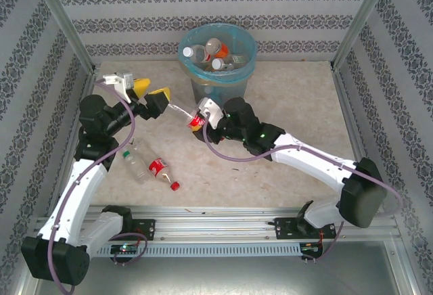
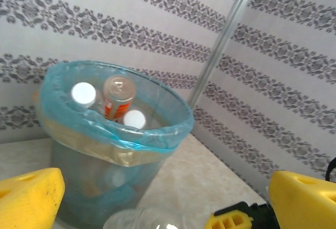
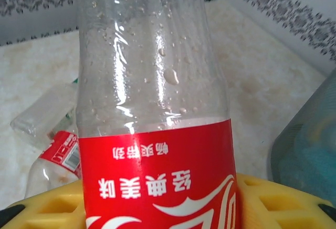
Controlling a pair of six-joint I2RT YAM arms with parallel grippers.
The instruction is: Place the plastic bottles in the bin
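Observation:
A clear plastic bottle with a red label point(image 1: 191, 119) hangs in the air in front of the bin point(image 1: 218, 72), and my right gripper point(image 1: 201, 118) is shut on its label end. In the right wrist view the yellow pads point(image 3: 273, 203) press both sides of the red label point(image 3: 157, 176). My left gripper point(image 1: 150, 92) is open, its yellow fingers point(image 2: 29, 197) spread wide at the bottle's clear far end point(image 2: 144, 219) without pinching it. The grey-blue bin point(image 2: 113, 134), lined with a blue bag, holds several bottles point(image 2: 118, 95). Two more bottles lie on the table: a clear one point(image 1: 135, 163) and a red-labelled one point(image 1: 161, 170).
Patterned walls close in the table on three sides, with metal posts point(image 1: 57, 17) at the back corners. The bin stands against the back wall at the centre. The two loose bottles lie near the left arm's forearm point(image 1: 88, 173). The rail point(image 1: 216, 227) runs along the near edge.

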